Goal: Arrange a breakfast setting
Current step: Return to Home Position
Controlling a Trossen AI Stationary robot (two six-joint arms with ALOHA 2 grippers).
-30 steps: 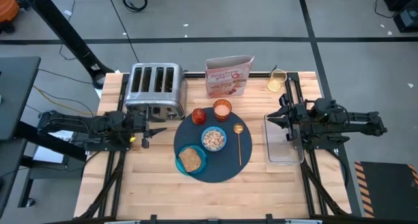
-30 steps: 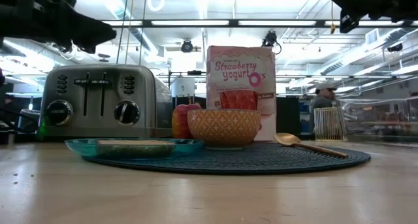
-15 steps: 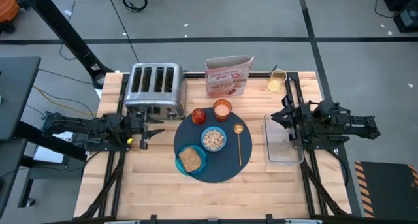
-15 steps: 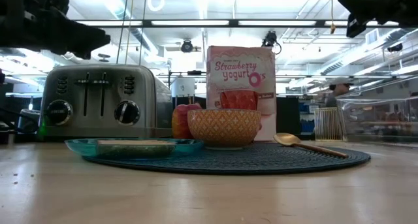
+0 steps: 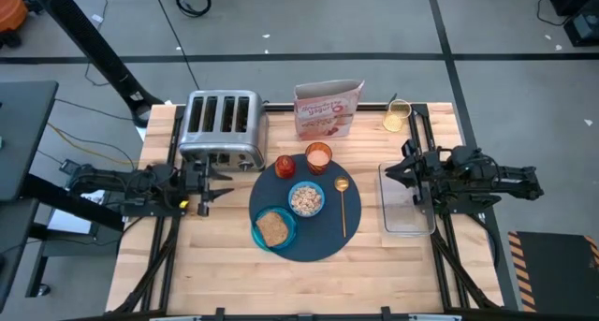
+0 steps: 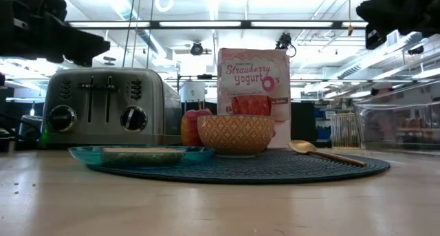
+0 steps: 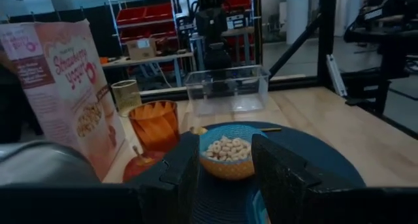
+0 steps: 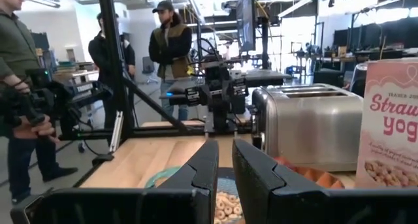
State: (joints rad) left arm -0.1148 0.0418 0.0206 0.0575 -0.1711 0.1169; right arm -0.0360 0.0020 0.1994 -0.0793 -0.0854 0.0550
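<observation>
I am holding my left gripper (image 7: 225,138) just off the left edge of the dark slate-blue mat (image 5: 323,239), above the bare table (image 5: 215,255). Its fingers are standing partly open and gripping nothing. My right gripper (image 8: 225,144) is hanging off the mat's right edge over the clear container (image 5: 404,209); only a narrow slit is showing between its fingers, and nothing is in them. The blue bowl (image 5: 306,198) is sitting at the mat's middle with cereal in it. The teal plate (image 5: 256,235) is lying on the mat's near-left edge and carrying the toast slice (image 5: 272,227). The red fruit (image 5: 284,165) is resting at the far-left edge, and the amber cup (image 5: 318,157) is standing just beside it. The gold spoon (image 5: 343,207) is lying on the mat's right part, near the bowl. The toaster (image 5: 223,129) and the cereal box (image 5: 328,109) are standing beyond the mat's far edge. From table height both my arms are being cut off by the frame's top, the bowl is hiding most of the cup, and the plate's rim is masking the toast. My right fingers are blocking nearly all of the mat in that wrist view, and people (image 8: 171,48) are standing past the table.
</observation>
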